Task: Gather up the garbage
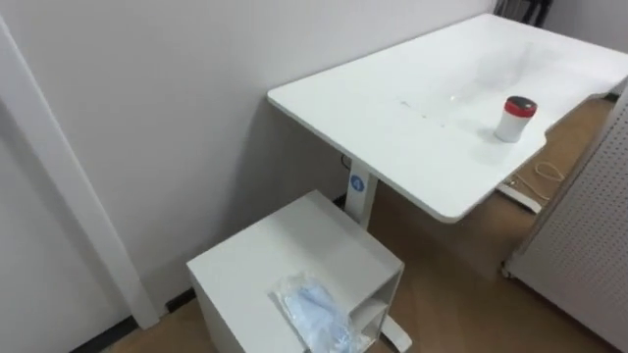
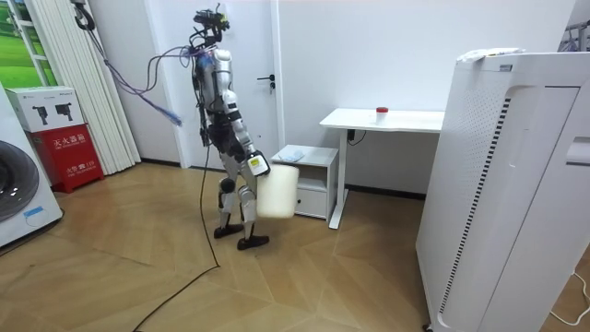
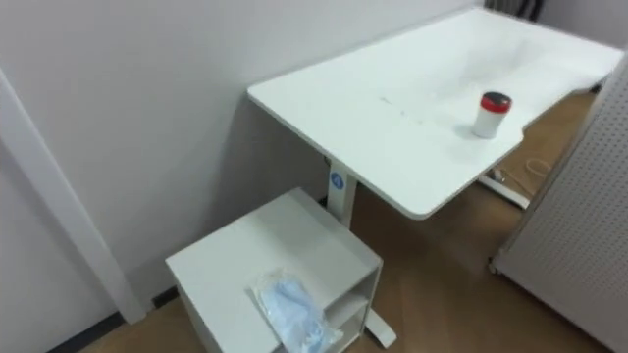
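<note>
The right hand (image 2: 258, 166) hangs at hip height on the side nearer the room camera. It is closed on the top edge of a white bin (image 2: 278, 194) and carries it clear of the floor (image 2: 304, 277). The bin hangs just below the hand, a little to the room view's right.

Just past the bin on that same side stands a low white cabinet (image 1: 265, 255), near the bin but apart from it. The garbage, a crumpled blue-white wrapper (image 1: 316, 314), lies on the cabinet top, about level with the hand and not touched by it. In the eye views it sits at the front edge of the top, above the cabinet's open shelf side. The rest of the top around it is bare.

Beyond the cabinet, farther from the hand, is a white desk (image 1: 392, 127). Its leg (image 1: 359, 191) stands just beside the cabinet's far side. The desk's rounded corner reaches out above the floor next to the cabinet. A small can (image 1: 515, 119) with a red lid stands upright near the desk's front edge, well apart from the hand.

The wall (image 1: 147, 98) runs close along the cabinet and desk on the robot's left. A perforated white panel (image 1: 589, 226) closes off the robot's right, leaving a strip of open floor between it and the desk. In the room view there is wide open floor behind the robot and toward the camera.
</note>
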{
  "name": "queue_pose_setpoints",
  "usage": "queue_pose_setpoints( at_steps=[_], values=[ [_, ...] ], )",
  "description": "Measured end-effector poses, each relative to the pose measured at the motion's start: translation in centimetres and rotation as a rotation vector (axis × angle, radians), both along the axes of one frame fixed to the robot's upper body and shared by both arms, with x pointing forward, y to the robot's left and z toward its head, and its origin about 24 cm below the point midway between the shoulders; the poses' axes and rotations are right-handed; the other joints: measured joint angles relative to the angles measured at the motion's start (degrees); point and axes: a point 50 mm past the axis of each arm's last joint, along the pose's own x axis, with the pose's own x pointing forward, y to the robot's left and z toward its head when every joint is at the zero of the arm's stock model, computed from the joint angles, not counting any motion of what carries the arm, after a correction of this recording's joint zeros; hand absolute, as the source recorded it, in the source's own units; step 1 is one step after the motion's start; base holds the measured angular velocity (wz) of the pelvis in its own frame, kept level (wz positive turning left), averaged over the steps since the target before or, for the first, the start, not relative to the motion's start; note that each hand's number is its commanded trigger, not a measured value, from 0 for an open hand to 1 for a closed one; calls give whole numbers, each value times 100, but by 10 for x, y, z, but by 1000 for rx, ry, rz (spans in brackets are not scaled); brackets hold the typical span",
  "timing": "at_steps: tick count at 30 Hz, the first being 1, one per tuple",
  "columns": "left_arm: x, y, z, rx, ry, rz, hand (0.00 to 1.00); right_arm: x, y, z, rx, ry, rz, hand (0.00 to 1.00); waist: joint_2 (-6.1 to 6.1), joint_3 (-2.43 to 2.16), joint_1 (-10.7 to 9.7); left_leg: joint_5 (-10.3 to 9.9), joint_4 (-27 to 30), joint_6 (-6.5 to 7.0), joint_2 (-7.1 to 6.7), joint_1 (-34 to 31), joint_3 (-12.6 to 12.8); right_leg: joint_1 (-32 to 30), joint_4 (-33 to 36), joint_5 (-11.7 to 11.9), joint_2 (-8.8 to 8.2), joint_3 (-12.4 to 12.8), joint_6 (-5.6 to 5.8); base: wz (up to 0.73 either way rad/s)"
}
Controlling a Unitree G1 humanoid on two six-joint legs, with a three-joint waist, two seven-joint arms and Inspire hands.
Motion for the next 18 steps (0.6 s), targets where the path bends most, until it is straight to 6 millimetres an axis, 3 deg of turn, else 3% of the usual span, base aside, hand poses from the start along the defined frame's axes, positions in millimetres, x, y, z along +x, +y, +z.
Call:
queue_pose_setpoints(
  at_steps=[4, 5, 10, 16, 18],
  values=[
    [6, 1, 1, 14, -21, -4, 0, 1, 1, 0, -2, -2, 27, 100, 11, 35, -11, -1, -154, -6, 72, 172, 20, 181, -198, -4, 84, 35, -4, -7],
    [13, 1, 3, 21, -44, -9, 0, 2, 1, 0, -4, -2, 36, 100, 16, 66, -13, -1, -194, -6, 84, 231, 34, 228, -220, -4, 97, 37, -4, -3],
    [45, 3, 13, 92, -167, -80, 0, 6, 3, 1, -9, -23, 80, 100, 18, 74, -33, -1, -330, -8, 110, 320, 123, 289, -302, -7, 121, 39, -2, 0],
    [111, 2, 44, 217, -411, -192, 0, 21, 6, 2, 11, -58, 136, 100, 29, 77, -66, -2, -348, -8, 107, 372, 147, 327, -302, -7, 108, 37, -1, -1],
    [134, -1, 57, 260, -483, -275, 0, 27, 9, 2, 27, -61, 185, 100, 40, 84, -158, -3, -349, -10, 106, 344, 143, 307, -304, -7, 107, 27, 0, 2]
  ],
)
